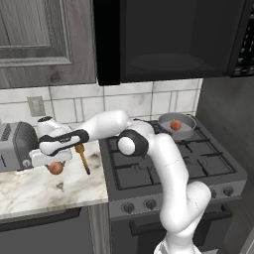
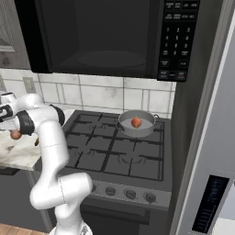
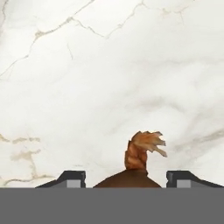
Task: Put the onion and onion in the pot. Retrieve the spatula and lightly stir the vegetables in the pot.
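Observation:
One onion (image 1: 56, 168) (image 2: 16, 134) lies on the marble counter (image 1: 44, 191), left of the stove. My gripper (image 1: 54, 164) (image 3: 127, 178) reaches down over it. In the hand view the onion (image 3: 131, 175) sits between the two dark fingertips (image 3: 72, 177), with a narrow gap on each side, so the jaws are open around it. The other onion (image 1: 175, 125) (image 2: 136, 122) rests inside the grey pot (image 1: 190, 120) (image 2: 148, 131) on the back right burner. The wooden spatula (image 1: 84, 158) lies on the counter just right of my hand, its handle pointing toward the front edge.
A toaster (image 1: 17, 144) stands against the wall just left of my hand. The gas stove (image 1: 163, 163) (image 2: 114, 151) has raised black grates. A microwave (image 1: 168, 39) hangs above it. A tall fridge side (image 2: 206, 137) bounds the right.

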